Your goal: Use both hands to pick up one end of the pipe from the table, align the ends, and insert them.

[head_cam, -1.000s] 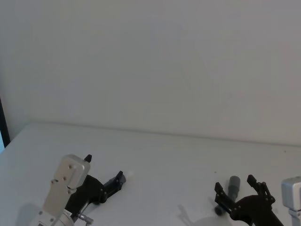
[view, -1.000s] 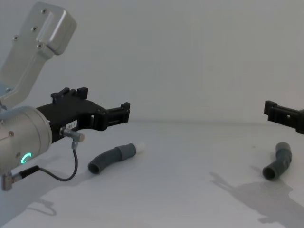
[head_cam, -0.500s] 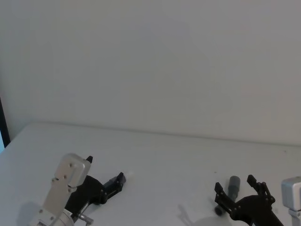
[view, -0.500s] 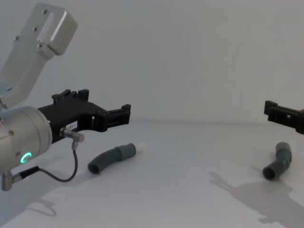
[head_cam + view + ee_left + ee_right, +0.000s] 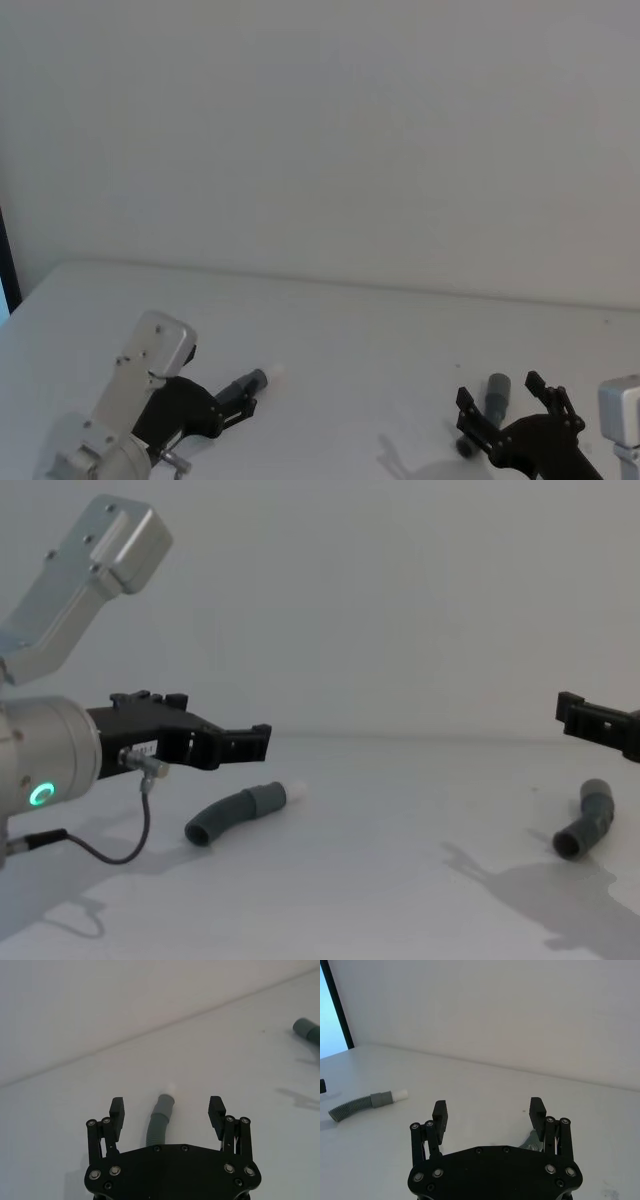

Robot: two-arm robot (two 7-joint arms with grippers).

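The white-tipped pipe piece (image 5: 238, 811) lies on the table (image 5: 400, 890) at the left, its plug tip (image 5: 296, 791) pointing right. My left gripper (image 5: 258, 743) hovers open just above and behind it; in the left wrist view the piece (image 5: 160, 1121) lies between the spread fingers of the left gripper (image 5: 166, 1106). The socket piece (image 5: 586, 822) lies at the right. My right gripper (image 5: 500, 392) hangs open over it, with the collar (image 5: 498, 388) showing between the fingers. The right gripper (image 5: 488, 1106) holds nothing.
A plain white wall rises behind the table's far edge (image 5: 330, 283). A dark strip (image 5: 8, 260) stands at the far left. A thin cable (image 5: 120, 852) loops under my left wrist.
My left gripper has dropped lower and tipped down toward the white-tipped piece. The right gripper and both pipe pieces have stayed put.
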